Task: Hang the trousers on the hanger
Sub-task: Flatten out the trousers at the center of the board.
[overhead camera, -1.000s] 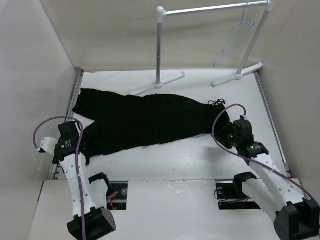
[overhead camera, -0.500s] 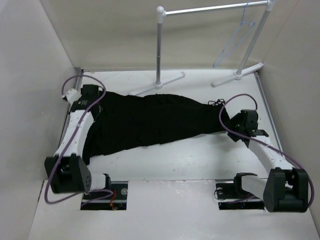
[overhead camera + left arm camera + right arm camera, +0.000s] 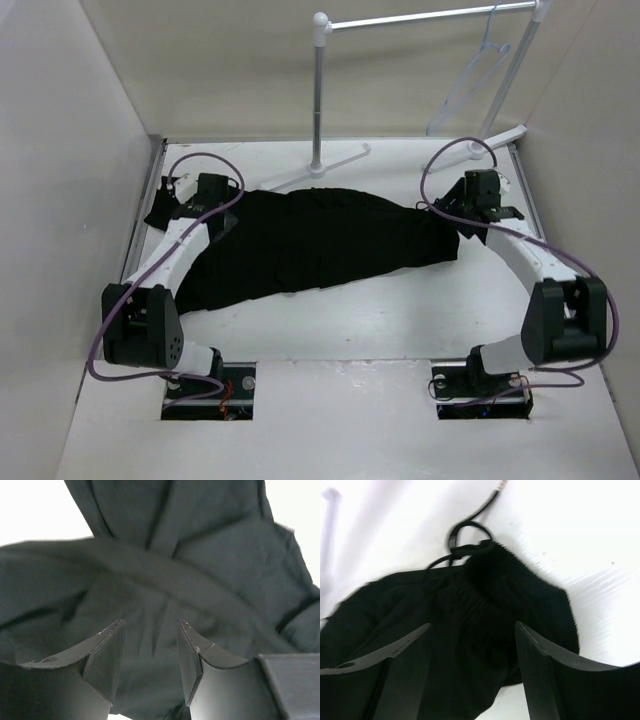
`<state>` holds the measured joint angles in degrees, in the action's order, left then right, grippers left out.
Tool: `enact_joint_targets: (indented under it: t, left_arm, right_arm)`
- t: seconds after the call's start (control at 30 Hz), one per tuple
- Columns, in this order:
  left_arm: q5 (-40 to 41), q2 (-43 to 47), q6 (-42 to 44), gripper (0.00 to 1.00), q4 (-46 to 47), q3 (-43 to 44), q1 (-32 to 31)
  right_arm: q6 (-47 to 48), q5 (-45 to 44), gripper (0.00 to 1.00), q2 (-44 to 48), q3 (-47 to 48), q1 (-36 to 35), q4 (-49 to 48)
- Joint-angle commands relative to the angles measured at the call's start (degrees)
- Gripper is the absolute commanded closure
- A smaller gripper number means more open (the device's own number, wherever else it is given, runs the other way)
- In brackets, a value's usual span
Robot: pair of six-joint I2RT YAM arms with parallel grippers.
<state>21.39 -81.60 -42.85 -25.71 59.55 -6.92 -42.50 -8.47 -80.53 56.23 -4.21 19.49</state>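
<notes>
Both sets parted over trousers: left fingers narrower, right fingers wide, seemingly gripping nothing; hanger on rack behind.

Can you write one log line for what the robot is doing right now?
left gripper open over trousers | right gripper open over waistband | trousers lying on table | hanger on rack

Black trousers flat on table
</notes>
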Motion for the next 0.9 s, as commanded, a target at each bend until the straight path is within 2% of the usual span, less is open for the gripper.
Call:
enact_joint_targets:
  t: [0.0,0.07,0.13,0.17,0.23,0.33,0.47,0.6,0.73,0.77,0.87]
  left_arm:
    - [-1.96,3.55,-0.48,0.58,2.33,-3.03,-1.99]
    - [-2.23,3.91,-1.00,0.58,2.77,-4.79,-3.23]
    - [-2.49,3.91,-1.36,0.58,2.95,-6.63,-4.02]
    - [-2.75,3.56,-1.36,0.58,3.21,-7.42,-4.11]
    - [-4.41,2.24,-1.45,0.57,3.48,-8.57,-3.94]
    - [-5.21,0.22,-1.62,0.57,5.40,-10.15,-2.10]
    - [-5.39,-0.14,-1.62,0.57,5.76,-10.33,0.89]
    - [-5.30,1.79,-2.59,0.57,4.71,-9.45,2.57]
    - [-4.43,3.55,-3.64,0.56,3.13,-6.47,3.01]
    - [-4.16,3.47,-3.64,0.55,2.95,-5.25,3.10]
    - [-3.72,0.93,-2.68,0.53,1.99,-0.51,3.97]
  right_arm:
    - [3.65,-2.95,0.32,-4.88,4.58,-0.23,2.84]
    - [4.70,-2.43,0.54,-7.61,7.13,-0.23,3.19]
    - [4.97,-3.30,0.84,-7.63,8.37,-0.23,4.15]
    - [5.06,-3.66,0.90,-6.67,8.29,-0.23,4.16]
    - [5.15,-4.10,0.96,-2.29,7.24,-0.49,5.12]
    - [5.41,-5.07,0.95,8.08,4.60,-1.46,8.54]
    - [4.10,-4.54,0.95,23.10,0.74,-1.55,21.35]
    - [-4.84,0.63,0.96,37.43,-10.75,-0.06,32.35]
    - [-14.51,6.79,0.95,46.50,-21.49,-0.49,38.07]
    - [-16.19,7.15,0.92,47.91,-22.12,-2.58,37.91]
    - [-17.54,1.82,0.62,45.40,-18.98,-8.92,40.79]
